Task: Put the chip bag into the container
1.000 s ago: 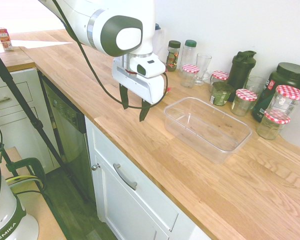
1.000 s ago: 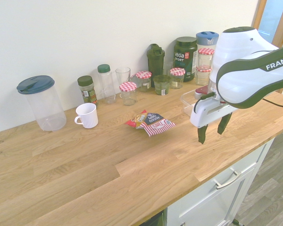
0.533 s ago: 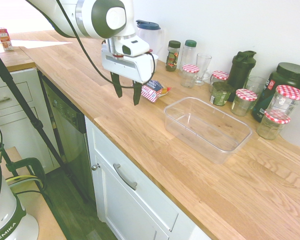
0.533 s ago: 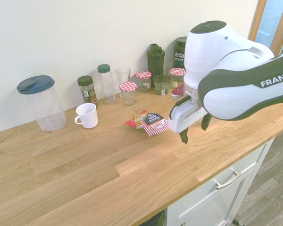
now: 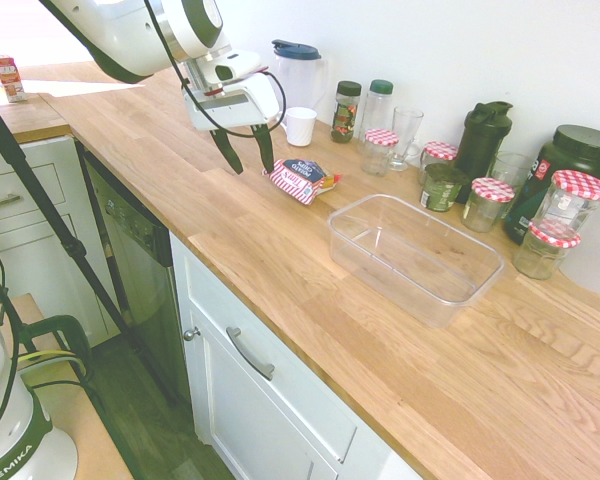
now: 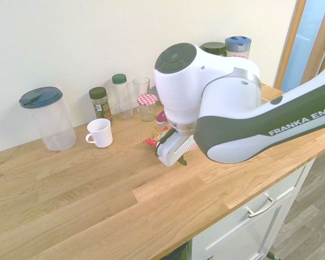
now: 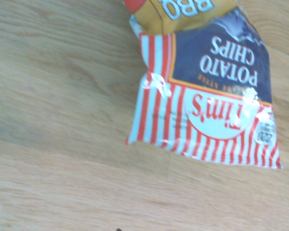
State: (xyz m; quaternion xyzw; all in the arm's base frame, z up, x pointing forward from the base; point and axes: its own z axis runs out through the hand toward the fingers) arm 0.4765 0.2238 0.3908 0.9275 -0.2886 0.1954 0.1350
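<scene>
hand [image 5: 246, 160]: fingers spread wide, empty, poised above worktop [image 5: 280, 260]. chip bag [image 5: 298, 180]: flat on worktop just beside hand, apart from fingers. container [image 5: 414, 255]: clear tub, beyond bag, well apart from hand.

You have one chip bag [image 5: 298, 181], one clear container [image 5: 410, 250], one white mug [image 5: 300, 126] and one pitcher with a blue lid [image 5: 298, 66] on the counter. You also have five jars with red-checked lids [image 5: 492, 190] and two small capped bottles [image 5: 347, 110]. There is one tall drinking glass [image 5: 405, 128], one dark shaker bottle [image 5: 483, 135] and one big dark tub [image 5: 578, 150].
</scene>
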